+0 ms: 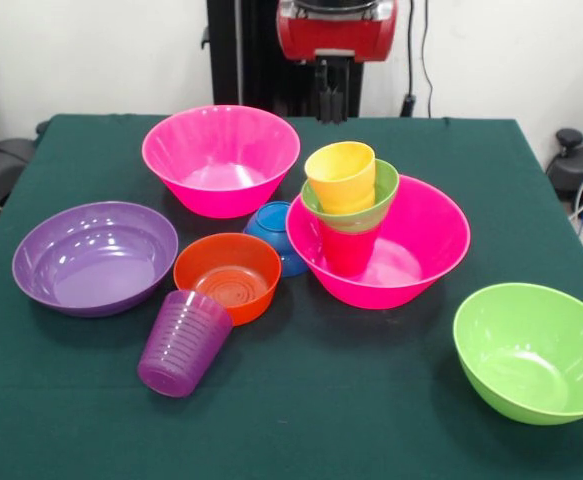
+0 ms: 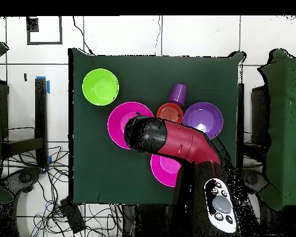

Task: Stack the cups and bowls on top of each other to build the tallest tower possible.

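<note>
A red cup stands in the right hot pink bowl. A small green bowl sits on it, and a yellow cup sits in that bowl. The other pink bowl is at the back. The small blue bowl lies between the two pink bowls. The orange bowl, the wide purple bowl and the lime green bowl stand apart. The ridged purple cup is tilted in front of the orange bowl. My gripper hangs high behind the stack and holds nothing.
In the overhead view my red arm covers the stack and part of both pink bowls. The lime green bowl, purple cup, orange bowl and purple bowl show around it. The green cloth covers the table.
</note>
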`<control>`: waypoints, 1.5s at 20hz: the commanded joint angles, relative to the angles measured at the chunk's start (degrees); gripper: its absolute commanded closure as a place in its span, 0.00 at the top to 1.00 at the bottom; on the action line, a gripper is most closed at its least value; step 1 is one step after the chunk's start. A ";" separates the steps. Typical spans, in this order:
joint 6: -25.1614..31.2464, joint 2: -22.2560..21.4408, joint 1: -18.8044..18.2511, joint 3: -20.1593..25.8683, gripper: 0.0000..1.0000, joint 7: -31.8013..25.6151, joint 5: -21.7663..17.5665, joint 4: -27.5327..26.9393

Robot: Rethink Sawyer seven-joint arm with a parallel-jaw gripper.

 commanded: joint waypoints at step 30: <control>-3.84 6.39 -3.00 6.80 0.00 7.88 4.30 3.79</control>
